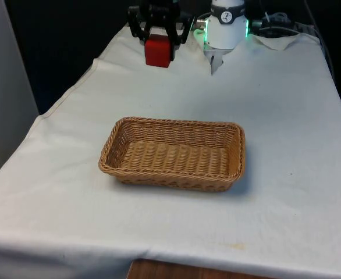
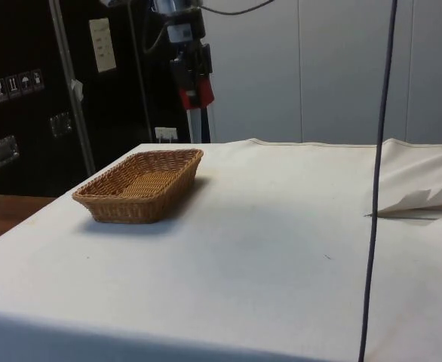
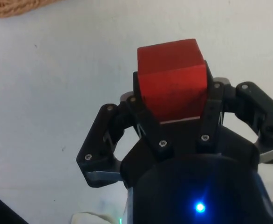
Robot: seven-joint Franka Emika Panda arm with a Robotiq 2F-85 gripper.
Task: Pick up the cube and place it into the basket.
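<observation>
Clearly the surface (image 1: 287, 116), draped in a white cloth, is the widest thing in play, and its bare stretch between the far end and the middle is where a slip would land the load. The wicker basket (image 1: 173, 152) sits near the middle of the surface, a little toward the near edge, well apart from the gripper (image 1: 157, 36), which hangs high above the far edge with its fingers (image 3: 206, 114) closed on the red cube (image 1: 157, 51). In the side view the cube (image 2: 194, 94) hangs well above the cloth and beyond the basket (image 2: 140, 185). The likeliest trouble, as a judgement, is a release made too soon or off line: the basket's walls are low and its opening is long but narrow, so a cube let go from such a height could strike the rim, bounce off the woven floor and roll out onto the cloth. In the wrist view the cube (image 3: 172, 79) juts out past the fingertips, so only its rear part seems pinched; a quick swing could let it twist or slide free. Coming down too low could also nudge the light basket across the cloth. No brand or writing can be read on cube or basket; pale labels on the dark cabinets (image 2: 25, 98) are too small to read.
</observation>
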